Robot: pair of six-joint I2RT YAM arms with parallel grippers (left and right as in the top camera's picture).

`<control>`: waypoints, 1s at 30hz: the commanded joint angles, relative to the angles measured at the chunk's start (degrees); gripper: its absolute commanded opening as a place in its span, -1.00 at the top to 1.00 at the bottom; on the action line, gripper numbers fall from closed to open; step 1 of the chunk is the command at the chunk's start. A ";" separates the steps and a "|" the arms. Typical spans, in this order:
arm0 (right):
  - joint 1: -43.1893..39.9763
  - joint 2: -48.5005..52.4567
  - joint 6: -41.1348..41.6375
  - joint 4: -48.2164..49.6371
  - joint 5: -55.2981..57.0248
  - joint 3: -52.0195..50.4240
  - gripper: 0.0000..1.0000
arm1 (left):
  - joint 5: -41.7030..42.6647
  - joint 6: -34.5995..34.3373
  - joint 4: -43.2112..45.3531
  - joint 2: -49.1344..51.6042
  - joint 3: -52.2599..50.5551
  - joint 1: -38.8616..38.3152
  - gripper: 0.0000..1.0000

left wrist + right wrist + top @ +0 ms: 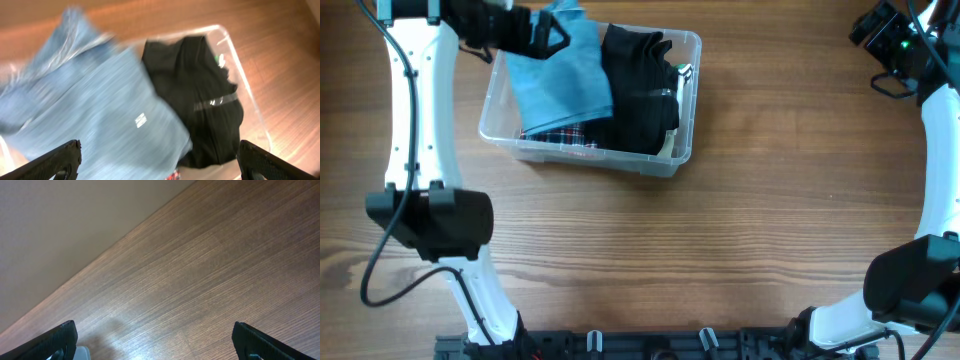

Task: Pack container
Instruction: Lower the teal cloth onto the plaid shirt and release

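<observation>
The clear plastic container [686, 100] stands at the back left of the table. A folded light-blue garment [560, 68] lies on top in its left half, partly over the far rim. A black garment [640, 85] fills its right half. A red plaid cloth [558, 133] shows under them at the near wall. My left gripper [542, 35] is open and empty just above the blue garment [100, 115]; the black garment [200, 100] and the container rim [250, 95] also show in the left wrist view. My right gripper [885, 40] is open and empty at the far right, above bare wood [200, 280].
The wooden table [770, 220] spreads round the container. The left arm's white links [415, 110] run down the left side and the right arm's [940, 150] down the right edge. A dark rail [650, 345] runs along the front edge.
</observation>
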 commanded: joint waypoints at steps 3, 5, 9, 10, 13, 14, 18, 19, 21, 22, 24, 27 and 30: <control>0.22 0.52 0.79 0.09 0.57 0.63 -0.99 | -12.98 -4.66 3.65 -0.59 0.79 -3.30 -0.99; 0.22 0.52 0.79 0.09 0.57 0.63 -0.99 | -14.80 -4.66 4.33 -0.44 0.79 -4.07 -1.00; 0.24 0.52 0.79 0.09 0.57 0.63 -0.99 | -18.25 -7.96 7.63 2.05 0.74 -4.31 -1.00; 0.22 0.52 0.79 0.07 0.57 0.63 -1.00 | -19.50 -9.01 8.09 2.69 0.74 -4.31 -0.99; 0.22 0.52 0.79 0.09 0.57 0.63 -1.00 | -22.25 -14.71 8.90 5.55 0.72 -4.31 -0.71; 0.22 0.52 0.76 0.09 0.59 0.63 -0.99 | -22.25 -18.34 9.07 6.51 0.72 -4.33 -0.48; 0.22 0.52 0.79 0.09 0.59 0.63 -0.99 | -22.18 -28.20 11.30 10.54 0.72 -5.25 0.62; 0.22 0.52 0.76 0.09 0.57 0.63 -1.00 | -22.25 -28.20 11.69 11.32 0.72 -5.84 0.70; 0.22 0.52 0.79 0.09 0.57 0.63 -1.00 | -22.58 -28.17 12.15 13.25 0.72 -7.13 0.83; 0.22 0.52 0.79 0.09 0.59 0.63 -0.99 | -23.43 -28.20 12.31 14.01 0.72 -7.48 0.86; 0.22 0.52 0.79 0.09 0.57 0.63 -0.99 | -25.77 -28.20 13.11 16.70 0.72 -8.24 0.91; 0.22 0.52 0.76 0.09 0.57 0.63 -1.00 | -26.49 -28.24 13.53 21.64 0.72 -8.46 0.92; 0.22 0.52 0.81 0.09 0.57 0.63 -0.99 | -26.49 -28.22 13.53 27.08 0.68 -8.44 0.92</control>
